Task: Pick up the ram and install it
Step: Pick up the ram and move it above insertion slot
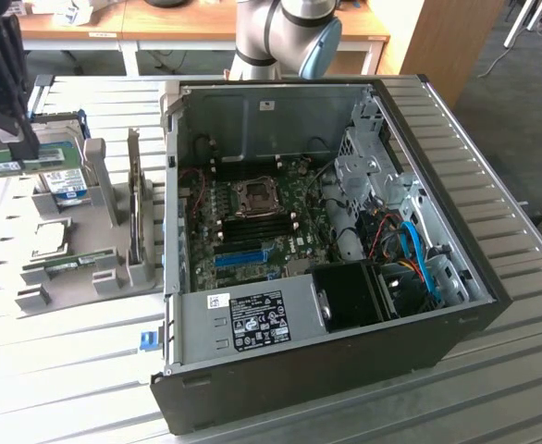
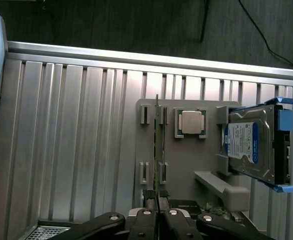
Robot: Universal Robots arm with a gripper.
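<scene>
The ram (image 2: 157,145) sits edge-on, clamped between the 2 fingers of the clenched end effector (image 2: 159,202). It is over the gray holder tray (image 2: 186,165), in line with a pair of the tray's slots; whether it has left them I cannot tell. A processor chip (image 2: 192,122) lies just beside it on the tray, with the blue-labelled hard drive (image 2: 249,145) further along. The open computer case (image 1: 345,231) stands on the slatted surface (image 1: 67,370), at the exterior view's right of the tray.
</scene>
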